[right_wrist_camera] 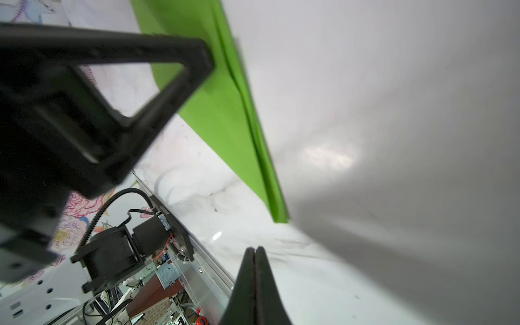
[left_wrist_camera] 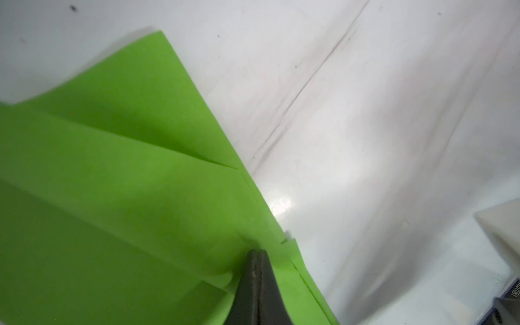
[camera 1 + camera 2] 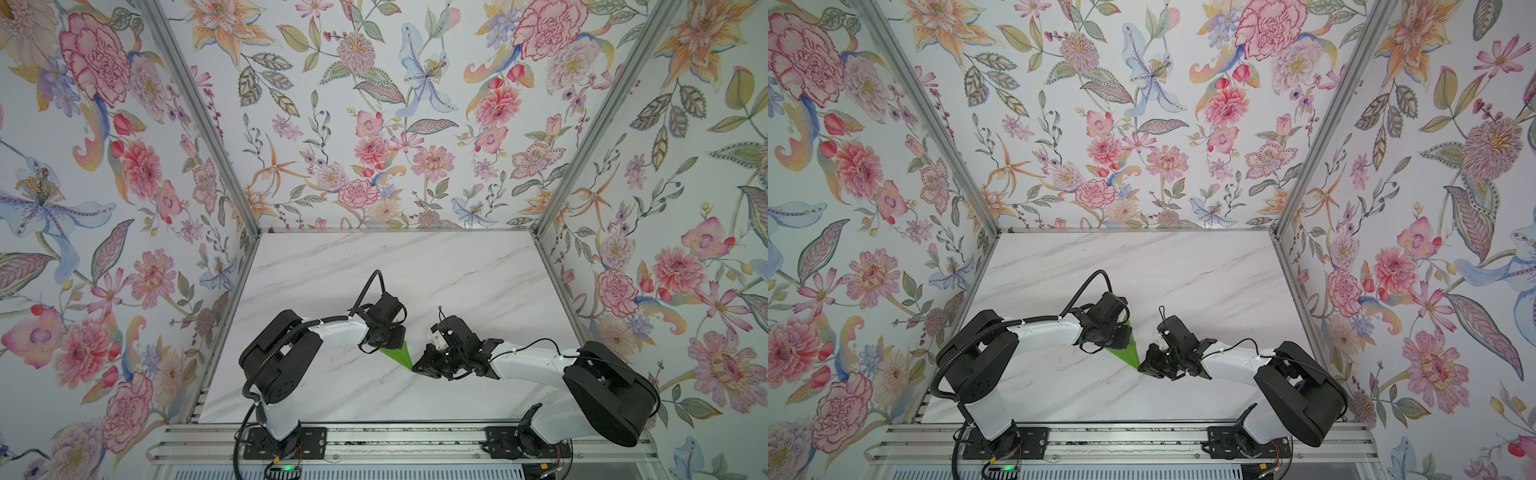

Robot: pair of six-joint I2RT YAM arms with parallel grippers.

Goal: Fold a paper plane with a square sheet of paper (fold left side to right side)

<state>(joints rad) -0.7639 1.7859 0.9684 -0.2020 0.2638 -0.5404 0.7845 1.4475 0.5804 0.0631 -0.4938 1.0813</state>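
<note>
Writing: the left wrist view shows one label (image 2: 515, 294) at the frame's edge. It bears pale printed characters, possibly digits, too cut off to read with confidence. The right wrist view shows a small pale printed card (image 1: 168, 275) beyond the table's edge; its text is too small to read.

The paper plane (image 3: 400, 356) (image 3: 1128, 351) lies on the marble table (image 3: 415, 266) in both top views, nose toward 5 o'clock. Its wide end, at 11 o'clock, is hidden under the left gripper (image 3: 388, 338).

Only the left wrist view shows the plane (image 2: 126, 183) as overlapping flaps with sharp creases. There the left gripper (image 2: 257, 253) has its jaws pressed together, tips against the paper near its long edge. Whether any layer is pinched between them cannot be told.

Only the right wrist view shows the plane's (image 1: 225, 112) raised centre ridge and the left gripper's black frame standing over its wide part. There the right gripper (image 1: 255, 250) is fully closed and holds nothing, near the nose. In a top view it (image 3: 1144, 365) sits at 3 o'clock from the nose.
</note>
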